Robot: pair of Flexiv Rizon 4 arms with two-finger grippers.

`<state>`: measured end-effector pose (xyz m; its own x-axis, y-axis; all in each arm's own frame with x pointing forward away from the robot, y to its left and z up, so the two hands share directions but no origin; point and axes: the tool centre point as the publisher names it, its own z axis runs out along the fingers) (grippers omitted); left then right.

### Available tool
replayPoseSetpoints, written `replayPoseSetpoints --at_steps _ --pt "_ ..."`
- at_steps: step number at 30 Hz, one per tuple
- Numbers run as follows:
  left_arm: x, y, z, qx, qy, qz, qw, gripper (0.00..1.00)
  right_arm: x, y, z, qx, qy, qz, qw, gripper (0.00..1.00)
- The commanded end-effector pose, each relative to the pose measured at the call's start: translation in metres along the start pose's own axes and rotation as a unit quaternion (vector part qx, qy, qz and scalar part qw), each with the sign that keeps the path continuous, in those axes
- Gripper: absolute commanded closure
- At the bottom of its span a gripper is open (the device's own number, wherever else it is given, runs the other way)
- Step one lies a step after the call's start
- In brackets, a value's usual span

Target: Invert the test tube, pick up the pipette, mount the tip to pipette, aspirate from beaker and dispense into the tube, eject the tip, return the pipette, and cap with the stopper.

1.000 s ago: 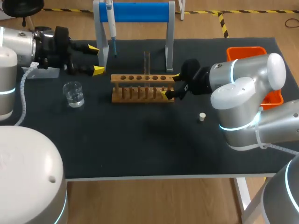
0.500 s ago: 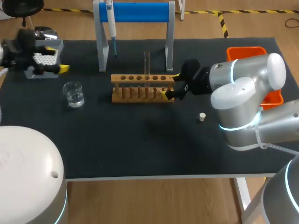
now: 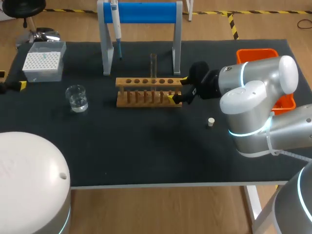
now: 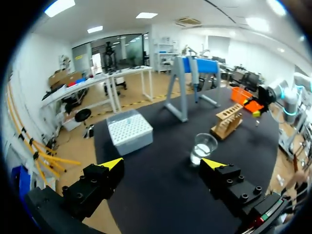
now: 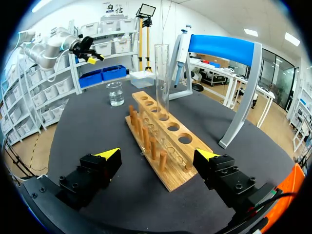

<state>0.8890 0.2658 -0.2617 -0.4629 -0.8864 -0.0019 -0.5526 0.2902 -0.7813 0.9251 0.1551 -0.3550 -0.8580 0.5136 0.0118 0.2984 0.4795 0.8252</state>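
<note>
Standing upright in the pale wooden peg rack point(image 3: 146, 93) at the upper middle of the head view, the clear glass test tube point(image 3: 153, 66) is untouched. The right gripper point(image 3: 178, 88) sits at the rack's right end, fingers spread wide and holding nothing, with the rack's end between them. The left gripper point(image 4: 163, 163), at the far left edge, is also wide and empty. The white-topped pipette point(image 3: 116, 24) hangs on the blue-barred stand point(image 3: 146, 12) at upper middle. The glass beaker of clear liquid point(image 3: 77, 98) sits centre left, and the small white stopper point(image 3: 210, 122) lies right of centre.

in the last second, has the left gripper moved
Yes. The left gripper pulled back leftward from beside the blue stand, past the tip box.
</note>
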Motion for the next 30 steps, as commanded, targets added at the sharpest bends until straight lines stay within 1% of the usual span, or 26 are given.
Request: replayPoseSetpoints --at_steps 1,2,3,27,30 --pt "0.006 0.002 -0.01 -0.012 -0.073 -0.024 0.997 0.0 0.0 0.0 0.0 0.001 0.0 0.0 1.0 0.0" --pt "0.006 0.002 -0.011 -0.013 -0.075 -0.026 0.997 0.0 0.0 0.0 0.0 0.001 0.0 0.0 1.0 0.0" --pt "0.006 0.002 -0.011 -0.025 -0.084 -0.022 0.996 0.0 0.0 0.0 0.0 0.001 0.0 0.0 1.0 0.0" --pt "0.006 0.002 -0.011 -0.025 -0.084 -0.022 0.996 0.0 0.0 0.0 0.0 0.001 0.0 0.0 1.0 0.0" --pt "-0.002 -0.008 0.008 -0.019 -0.091 -0.02 0.995 0.0 0.0 0.0 0.0 0.001 0.0 0.0 1.0 0.0"
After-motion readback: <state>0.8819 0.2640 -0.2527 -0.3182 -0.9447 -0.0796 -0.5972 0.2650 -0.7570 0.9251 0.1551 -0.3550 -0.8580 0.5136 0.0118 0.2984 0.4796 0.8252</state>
